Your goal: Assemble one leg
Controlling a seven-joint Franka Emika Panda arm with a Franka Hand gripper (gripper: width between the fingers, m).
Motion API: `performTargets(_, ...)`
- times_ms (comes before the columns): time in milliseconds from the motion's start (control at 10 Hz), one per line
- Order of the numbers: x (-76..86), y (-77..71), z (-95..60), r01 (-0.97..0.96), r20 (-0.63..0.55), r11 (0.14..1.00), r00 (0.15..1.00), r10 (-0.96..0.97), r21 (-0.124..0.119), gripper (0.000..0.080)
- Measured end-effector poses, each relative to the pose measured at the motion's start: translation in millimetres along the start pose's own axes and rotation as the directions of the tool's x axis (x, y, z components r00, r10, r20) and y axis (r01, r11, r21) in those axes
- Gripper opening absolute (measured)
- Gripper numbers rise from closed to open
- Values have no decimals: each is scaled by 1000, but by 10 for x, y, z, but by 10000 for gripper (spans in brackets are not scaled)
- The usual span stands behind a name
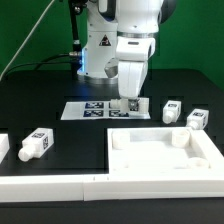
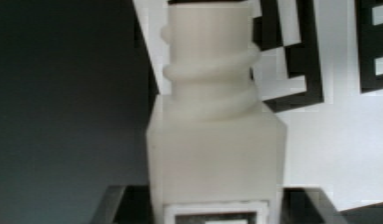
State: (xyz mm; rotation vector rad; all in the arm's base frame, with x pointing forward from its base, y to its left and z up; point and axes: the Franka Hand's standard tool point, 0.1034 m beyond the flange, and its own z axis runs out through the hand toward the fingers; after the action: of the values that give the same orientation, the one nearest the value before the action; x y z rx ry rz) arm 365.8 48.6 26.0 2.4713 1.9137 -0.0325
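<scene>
leg (image 2: pixel 214 130) clamped in claw (image 1: pixel 129 103), narrow end away from wrist; arm upright, pointing straight down over marker board (image 1: pixel 88 109).

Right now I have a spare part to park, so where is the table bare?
The widest bare table lies between the leg on the exterior view's left, the marker board and the square top. It is crowded around the gripper, shut on the held leg, and at the two legs toward the exterior view's right.
</scene>
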Motion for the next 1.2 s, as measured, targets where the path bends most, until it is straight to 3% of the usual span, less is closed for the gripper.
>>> performTargets(100,-57,55,-25,-134,-18,991,991,133,-17,284)
performTargets(300,-216,142,-49,-441,-45,897,897,440,-20,284)
performTargets(400,-279,132,-10,-592,-64,806,805,590,-22,284)
performTargets(500,-272,92,46,-719,-65,695,694,717,-7,284)
performTargets(600,-243,87,51,-757,-20,653,653,757,27,284)
performTargets(900,-250,108,54,-862,-27,505,505,863,28,284)
performTargets(1100,-218,59,113,-950,-10,309,309,951,37,284)
performTargets(1200,-223,66,111,-945,-11,325,325,946,36,284)
